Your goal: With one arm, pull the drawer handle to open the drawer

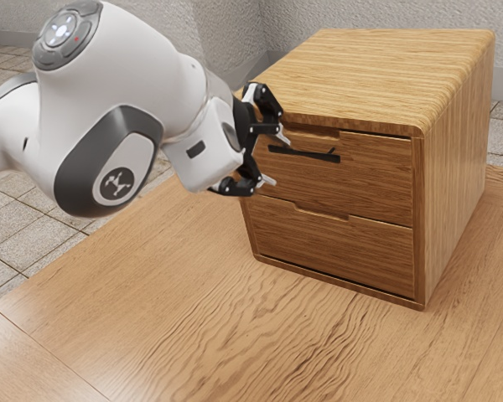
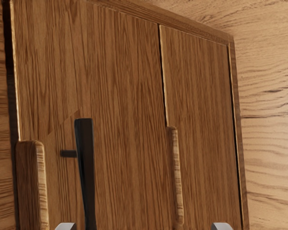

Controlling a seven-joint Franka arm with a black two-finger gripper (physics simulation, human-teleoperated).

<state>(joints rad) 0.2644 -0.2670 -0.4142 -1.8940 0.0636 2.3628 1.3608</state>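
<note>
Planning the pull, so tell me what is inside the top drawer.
Nothing inside shows: the top drawer looks shut, and its wooden front, with a black handle, hides any contents. The open pincer hovers at the handle.

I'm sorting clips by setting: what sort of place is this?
Probably a simulated indoor room: a two-drawer wooden cabinet stands on a wooden tabletop, with pale floor tiles and a rough plaster wall behind.

White arm (image 1: 126, 92), grey joints, black tool (image 1: 277, 159)
</note>
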